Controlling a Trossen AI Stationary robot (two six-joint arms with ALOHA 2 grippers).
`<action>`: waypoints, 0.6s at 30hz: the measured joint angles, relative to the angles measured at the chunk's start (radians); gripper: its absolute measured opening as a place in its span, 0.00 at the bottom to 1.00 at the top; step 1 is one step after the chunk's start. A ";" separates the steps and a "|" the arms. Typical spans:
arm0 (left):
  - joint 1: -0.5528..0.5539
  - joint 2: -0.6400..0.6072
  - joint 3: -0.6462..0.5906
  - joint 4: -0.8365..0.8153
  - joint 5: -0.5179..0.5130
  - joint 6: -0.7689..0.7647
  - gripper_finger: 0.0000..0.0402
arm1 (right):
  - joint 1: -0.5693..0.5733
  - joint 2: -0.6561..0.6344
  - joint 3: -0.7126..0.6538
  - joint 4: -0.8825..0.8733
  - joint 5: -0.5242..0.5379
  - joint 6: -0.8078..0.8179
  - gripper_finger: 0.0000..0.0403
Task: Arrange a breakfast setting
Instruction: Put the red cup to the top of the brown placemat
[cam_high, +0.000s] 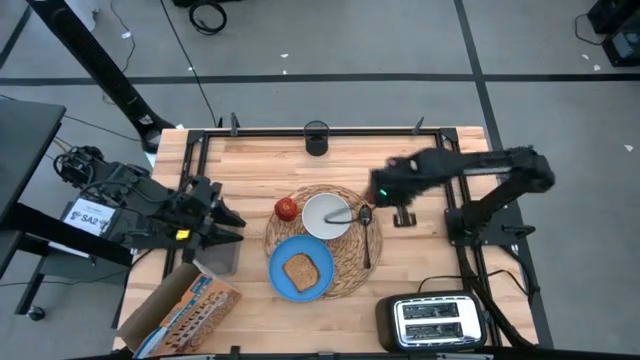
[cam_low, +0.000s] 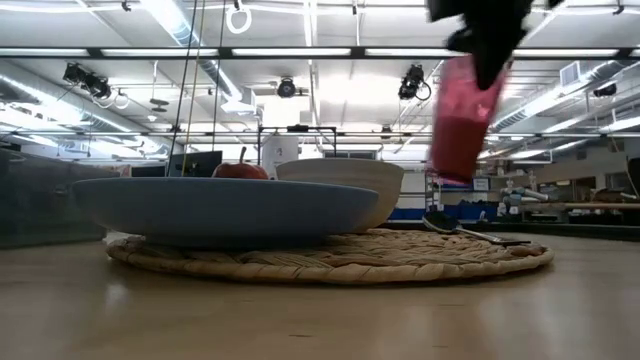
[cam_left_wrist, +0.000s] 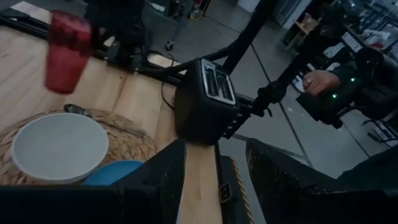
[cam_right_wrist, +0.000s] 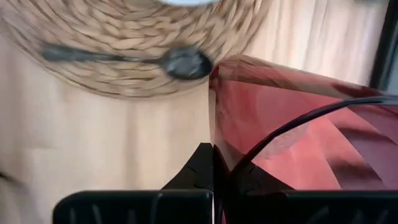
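Note:
A round woven placemat (cam_high: 350, 268) lies at the table's middle. On it rest a blue plate (cam_high: 280, 272) with a toast slice (cam_high: 301, 270), a white bowl (cam_high: 327, 216), a red apple (cam_high: 287, 208) and a metal spoon (cam_high: 367, 238). My right gripper (cam_high: 385, 192) is over the mat's right edge, shut on a translucent red cup (cam_low: 462, 120) held in the air. My left gripper (cam_high: 238, 222) is open and empty to the left of the mat. My right gripper holds the red cup by its wall at the rim (cam_right_wrist: 219, 146). One finger (cam_right_wrist: 198, 167) is outside the cup, and the other shows through the wall from inside. The fingers come from above. The cup hangs below them, slightly tilted, clear of the table (cam_low: 455, 165).
A black toaster (cam_high: 435, 320) stands at the near right corner. A small black cup (cam_high: 316, 138) stands at the far edge. A cardboard box (cam_high: 185, 310) lies at the near left. A person's hand (cam_left_wrist: 317, 81) shows beyond the table.

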 joint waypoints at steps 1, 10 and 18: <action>0.000 -0.003 0.000 -0.007 0.000 0.000 0.44 | -0.031 0.028 0.011 0.025 0.000 -0.102 0.03; -0.001 -0.006 0.000 -0.022 -0.002 -0.025 0.44 | -0.243 0.293 0.146 0.076 0.057 -0.672 0.03; 0.000 -0.006 0.000 -0.022 -0.002 -0.023 0.44 | -0.309 0.374 0.156 0.119 0.005 -0.817 0.03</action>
